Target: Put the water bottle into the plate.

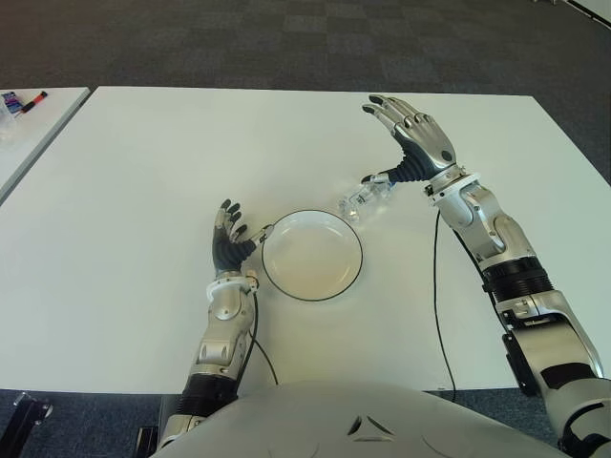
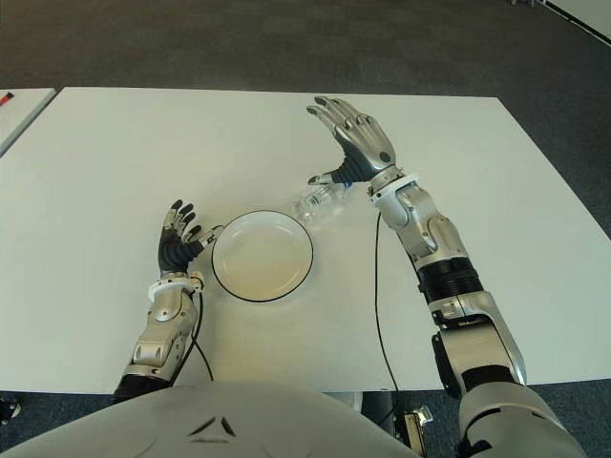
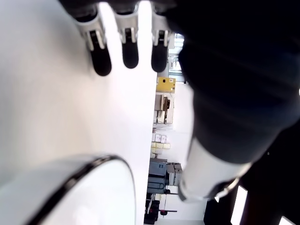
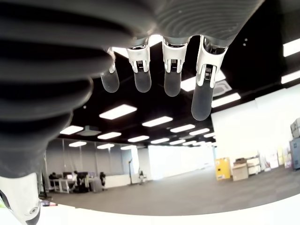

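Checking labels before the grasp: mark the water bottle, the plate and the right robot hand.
water bottle point(image 1: 361, 197), left eye view, middle of its clear body.
plate point(image 1: 312, 297), left eye view, near dark rim.
right robot hand point(image 1: 417, 133), left eye view, back of the open palm.

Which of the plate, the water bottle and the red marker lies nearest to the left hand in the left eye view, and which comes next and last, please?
From the left hand, open beside the plate:
1. Plate: right beside it, toward the robot's right.
2. Water bottle: beyond the plate's far right rim, lying below the open right hand.
3. Red marker: on the neighbouring table, far left.
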### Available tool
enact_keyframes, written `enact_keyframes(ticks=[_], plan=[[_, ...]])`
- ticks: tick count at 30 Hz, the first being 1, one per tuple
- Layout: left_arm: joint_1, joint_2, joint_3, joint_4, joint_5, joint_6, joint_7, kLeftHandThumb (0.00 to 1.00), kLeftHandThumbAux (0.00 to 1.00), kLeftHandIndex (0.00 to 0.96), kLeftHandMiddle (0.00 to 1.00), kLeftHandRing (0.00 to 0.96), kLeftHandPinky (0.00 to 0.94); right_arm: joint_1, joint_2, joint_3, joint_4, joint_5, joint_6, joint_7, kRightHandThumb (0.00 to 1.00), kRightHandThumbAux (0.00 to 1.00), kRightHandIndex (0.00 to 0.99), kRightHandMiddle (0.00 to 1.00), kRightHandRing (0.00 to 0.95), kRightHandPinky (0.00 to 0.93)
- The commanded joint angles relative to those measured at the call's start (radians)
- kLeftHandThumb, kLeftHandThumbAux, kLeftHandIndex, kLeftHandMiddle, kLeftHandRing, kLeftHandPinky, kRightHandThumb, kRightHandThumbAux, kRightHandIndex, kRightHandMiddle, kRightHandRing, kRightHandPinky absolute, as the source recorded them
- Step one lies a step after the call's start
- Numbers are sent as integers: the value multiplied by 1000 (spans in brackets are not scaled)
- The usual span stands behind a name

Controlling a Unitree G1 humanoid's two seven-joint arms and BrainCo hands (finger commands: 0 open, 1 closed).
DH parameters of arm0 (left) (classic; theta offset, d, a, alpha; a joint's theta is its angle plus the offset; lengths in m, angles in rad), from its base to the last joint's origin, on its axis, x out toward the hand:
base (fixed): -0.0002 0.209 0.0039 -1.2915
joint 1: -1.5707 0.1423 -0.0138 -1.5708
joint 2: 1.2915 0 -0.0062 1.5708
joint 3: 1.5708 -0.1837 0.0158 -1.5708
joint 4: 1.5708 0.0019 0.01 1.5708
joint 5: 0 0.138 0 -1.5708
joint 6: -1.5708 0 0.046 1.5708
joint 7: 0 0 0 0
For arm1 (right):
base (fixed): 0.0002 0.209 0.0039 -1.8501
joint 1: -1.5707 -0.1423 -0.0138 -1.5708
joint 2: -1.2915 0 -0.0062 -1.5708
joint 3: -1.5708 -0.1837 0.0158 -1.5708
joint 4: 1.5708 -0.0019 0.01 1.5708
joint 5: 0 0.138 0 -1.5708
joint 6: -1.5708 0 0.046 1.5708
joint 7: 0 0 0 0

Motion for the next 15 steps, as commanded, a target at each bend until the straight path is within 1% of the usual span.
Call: enact_keyframes(ticks=[1,3,6,15], plan=[[-9,-96,-9,26,4,12,14,0,927,95,143,118,143,-3,-16,3,-21,10,12,40,498,644,0,0,78,242],[-7,-99,-12,24,4,10,16,0,929,94,145,121,146,-1,-26,1,-31,9,13,54,519,642,0,0,70,210],[-5,-100,-14,20,3,9,16,0,930,93,145,123,148,8,-38,-1,-48,5,17,70,531,641,0,0,65,193],[5,-98,-18,7,1,11,12,0,942,88,144,124,148,45,-63,5,-91,-3,29,103,556,631,0,6,60,176]])
